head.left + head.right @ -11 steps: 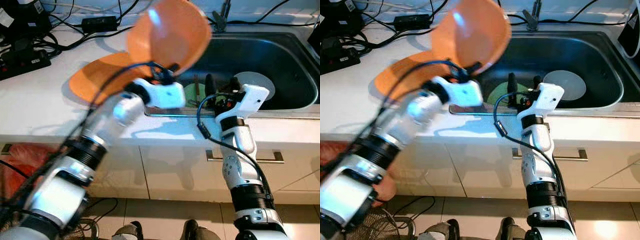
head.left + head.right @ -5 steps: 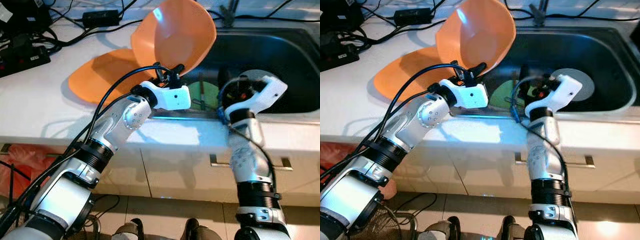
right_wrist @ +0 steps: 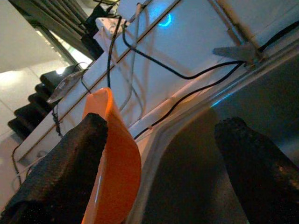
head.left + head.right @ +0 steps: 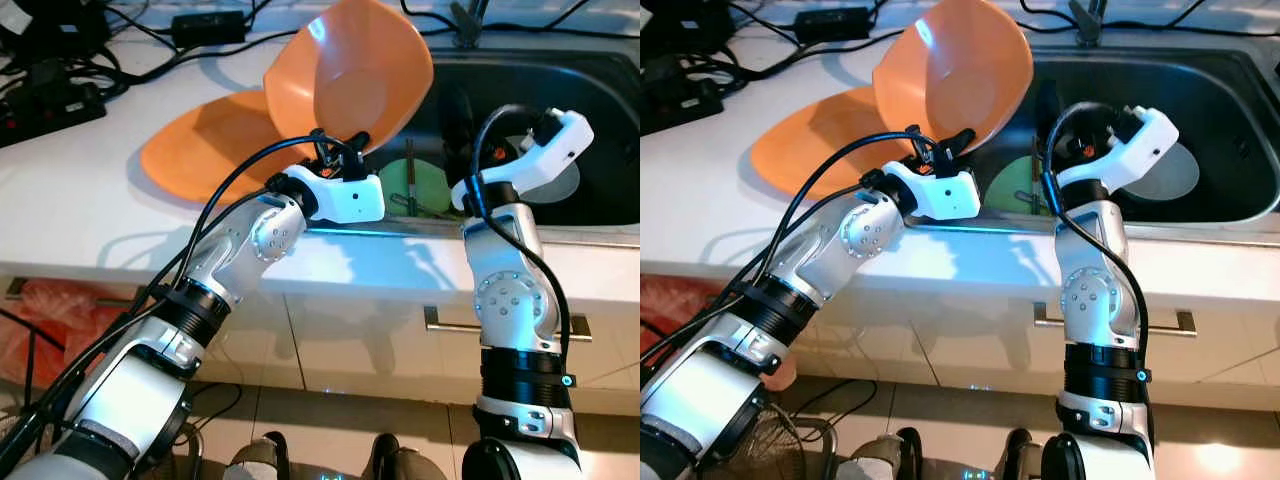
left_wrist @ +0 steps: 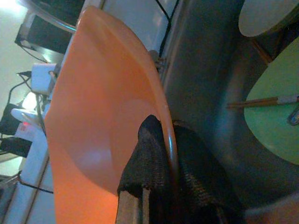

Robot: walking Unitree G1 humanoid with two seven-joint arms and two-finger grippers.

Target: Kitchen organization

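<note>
My left gripper (image 5: 166, 130) is shut on the rim of an orange bowl (image 4: 345, 70), which it holds tilted upright over the counter's edge beside the sink. A second orange dish (image 4: 200, 150) lies flat on the white counter to the left of it. My right gripper (image 3: 156, 163) is open and empty, raised over the sink's left half and pointing toward the back wall, with the held bowl's rim just beside one finger. Down in the sink lie a green plate (image 4: 425, 185) with chopsticks (image 5: 261, 101) on it and a white plate (image 4: 1180, 175).
The steel sink (image 4: 1240, 80) has a faucet (image 4: 465, 25) at its back. Black cables and a power strip (image 4: 50, 100) crowd the counter's back left. Below are cabinet fronts with a drawer handle (image 4: 500, 325) and a red bag (image 4: 40, 310).
My right arm has risen from the sink's front edge, lifting its gripper higher over the basin. The left gripper has kept the orange bowl in nearly the same place.
</note>
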